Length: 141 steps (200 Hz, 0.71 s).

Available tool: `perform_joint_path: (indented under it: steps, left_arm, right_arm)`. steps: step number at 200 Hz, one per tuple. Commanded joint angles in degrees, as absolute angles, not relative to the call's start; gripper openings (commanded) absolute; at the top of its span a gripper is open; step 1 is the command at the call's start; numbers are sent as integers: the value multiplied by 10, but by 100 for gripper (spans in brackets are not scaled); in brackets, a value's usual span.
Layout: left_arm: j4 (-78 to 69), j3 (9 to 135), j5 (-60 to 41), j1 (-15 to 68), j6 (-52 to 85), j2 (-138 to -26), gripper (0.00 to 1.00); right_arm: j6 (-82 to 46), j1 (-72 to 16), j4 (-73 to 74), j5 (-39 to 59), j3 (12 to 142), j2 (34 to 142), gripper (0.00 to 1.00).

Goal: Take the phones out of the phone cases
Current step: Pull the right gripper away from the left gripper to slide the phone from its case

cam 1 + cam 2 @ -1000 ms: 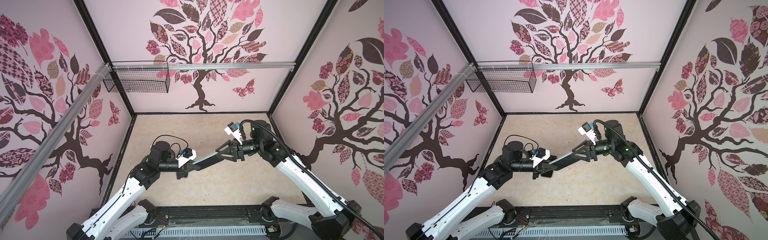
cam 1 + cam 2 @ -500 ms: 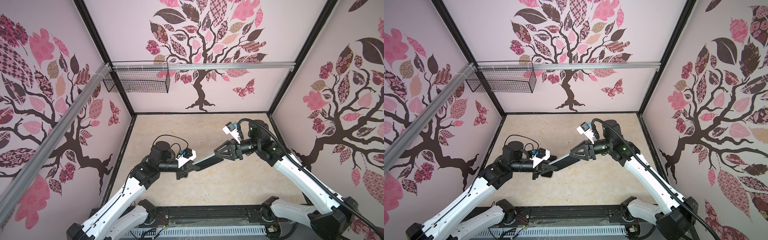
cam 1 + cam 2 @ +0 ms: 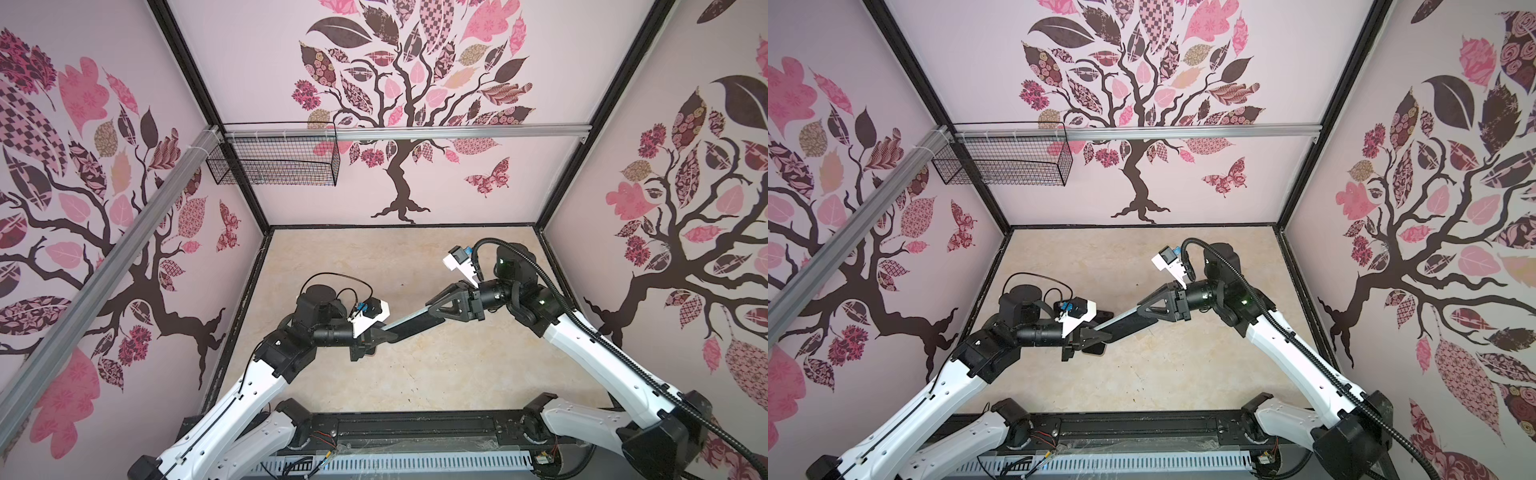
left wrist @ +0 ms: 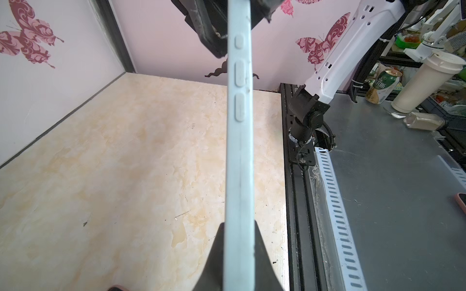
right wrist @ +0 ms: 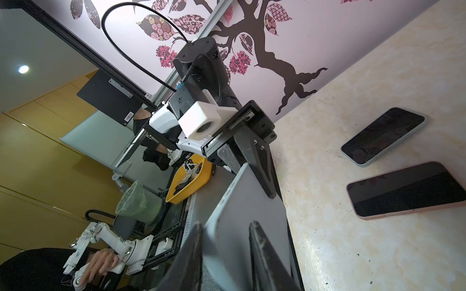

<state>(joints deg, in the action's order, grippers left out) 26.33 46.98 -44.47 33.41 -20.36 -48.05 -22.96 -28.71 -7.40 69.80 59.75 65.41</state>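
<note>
A phone in a light blue phone case hangs above the table between both arms. My left gripper is shut on one end of the case, pinching its two faces. My right gripper straddles the other end. One finger lies over the dark screen, the other behind the case's back. The gap between them is wider than the phone is thick.
Two more phones lie flat on the beige table under the arms: one in a pale blue case, one in a pink case. A wire basket hangs on the back left wall.
My right gripper has stayed over the phone's end and its jaws have narrowed. The left gripper and the phone have stayed put.
</note>
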Motion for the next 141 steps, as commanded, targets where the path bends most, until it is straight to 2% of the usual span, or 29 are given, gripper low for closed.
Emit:
perform_joint_path:
  steps: [1,73,141]
  left_arm:
    - [189,479,-449,335,-248,-453,0]
    - [197,508,-327,344,-344,-456,0]
    - [188,529,-287,353,-390,-461,0]
  right_arm:
    - [-266,-286,-82,686,586,657,32]
    - [-290,-286,-69,682,571,671,32]
    - [-293,-286,-70,665,560,679,32]
